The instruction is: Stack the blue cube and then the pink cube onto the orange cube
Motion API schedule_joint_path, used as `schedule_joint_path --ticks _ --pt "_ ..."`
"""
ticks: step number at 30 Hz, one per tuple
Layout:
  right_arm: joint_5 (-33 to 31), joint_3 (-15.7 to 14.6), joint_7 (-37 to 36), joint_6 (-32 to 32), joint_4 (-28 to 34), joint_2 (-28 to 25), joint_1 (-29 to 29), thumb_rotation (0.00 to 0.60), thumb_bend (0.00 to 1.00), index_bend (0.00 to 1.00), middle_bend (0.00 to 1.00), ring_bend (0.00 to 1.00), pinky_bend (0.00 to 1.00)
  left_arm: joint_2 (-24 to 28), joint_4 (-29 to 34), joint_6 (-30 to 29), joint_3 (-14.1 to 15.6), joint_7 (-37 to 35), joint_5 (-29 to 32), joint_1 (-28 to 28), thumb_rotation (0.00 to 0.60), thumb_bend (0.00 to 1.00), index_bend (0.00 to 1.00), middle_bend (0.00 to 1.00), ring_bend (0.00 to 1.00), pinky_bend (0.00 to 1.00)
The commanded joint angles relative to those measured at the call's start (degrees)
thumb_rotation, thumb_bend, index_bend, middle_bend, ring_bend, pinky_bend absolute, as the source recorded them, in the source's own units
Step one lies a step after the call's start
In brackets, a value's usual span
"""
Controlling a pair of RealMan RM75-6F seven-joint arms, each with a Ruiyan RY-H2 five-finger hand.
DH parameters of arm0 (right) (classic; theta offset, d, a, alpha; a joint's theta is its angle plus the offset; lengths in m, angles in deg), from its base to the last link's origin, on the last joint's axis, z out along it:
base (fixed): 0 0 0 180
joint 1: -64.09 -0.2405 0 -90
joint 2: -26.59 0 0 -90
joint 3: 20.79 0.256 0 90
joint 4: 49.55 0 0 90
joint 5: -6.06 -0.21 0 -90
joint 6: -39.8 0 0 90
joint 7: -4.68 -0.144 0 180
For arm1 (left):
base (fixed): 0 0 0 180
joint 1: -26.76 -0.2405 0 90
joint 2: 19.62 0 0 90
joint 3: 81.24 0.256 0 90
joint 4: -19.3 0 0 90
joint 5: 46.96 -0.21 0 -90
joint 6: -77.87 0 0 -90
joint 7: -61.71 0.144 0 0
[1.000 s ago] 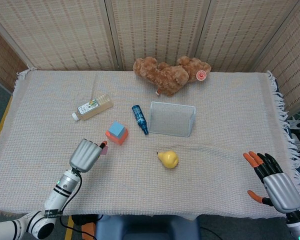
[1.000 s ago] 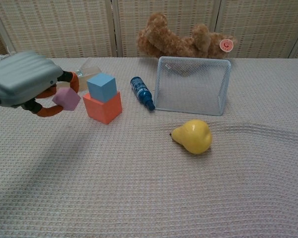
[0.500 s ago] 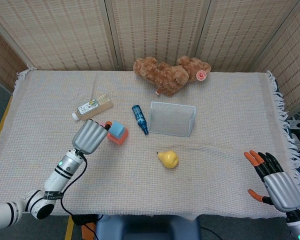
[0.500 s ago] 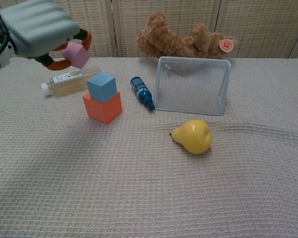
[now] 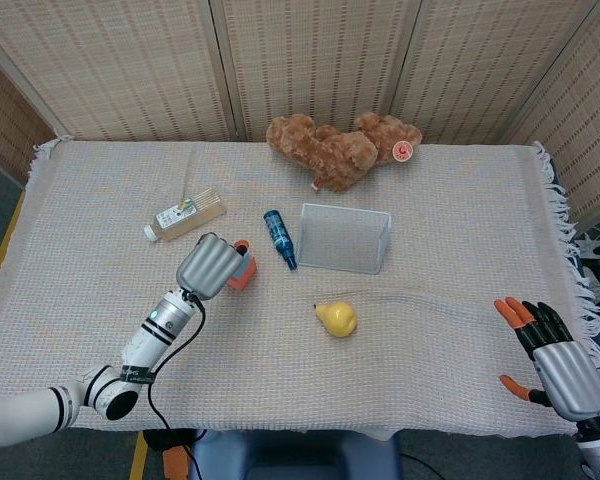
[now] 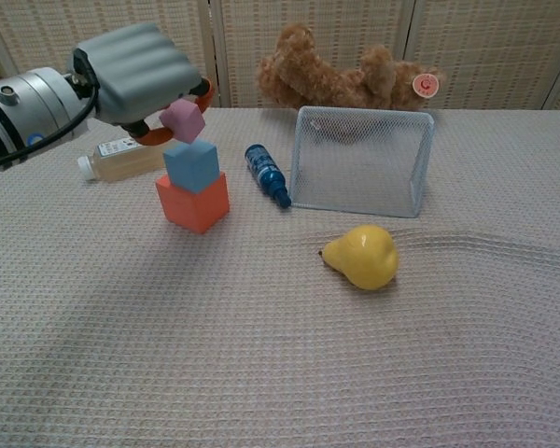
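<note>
Moving right, the left hand (image 6: 135,70) now pinches the pink cube (image 6: 183,120) just above the blue cube (image 6: 190,164) on the orange cube (image 6: 193,201), upper left. Set it flat, then let go slowly.

Lighting even, bright, soft, both views. You get faint shadows only: small one under pear (image 6: 361,257), broad dim patch on cloth (image 6: 261,355) below left hand (image 6: 142,73). No glare. Chest view slightly soft; head view sharp, mild edge bowing.
</note>
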Motion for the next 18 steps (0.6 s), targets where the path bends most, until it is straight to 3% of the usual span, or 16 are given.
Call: schedule_joint_path --ticks 1,18 --pt "0.0 0.0 -0.1 0.1 0.0 -0.1 0.0 0.600 0.08 0.00 0.00 0.00 0.00 -1.0 -1.0 -0.2 0.2 0.1 0.0 0.7 0.600 0.32 0.62 1.00 1.00 1.00" --pt "0.3 0.0 -0.6 -0.3 0.0 -0.3 0.1 0.600 0.08 0.00 0.00 0.00 0.00 -1.9 -2.5 -0.6 1.7 1.5 1.6 1.9 0.600 0.32 0.62 1.00 1.00 1.00"
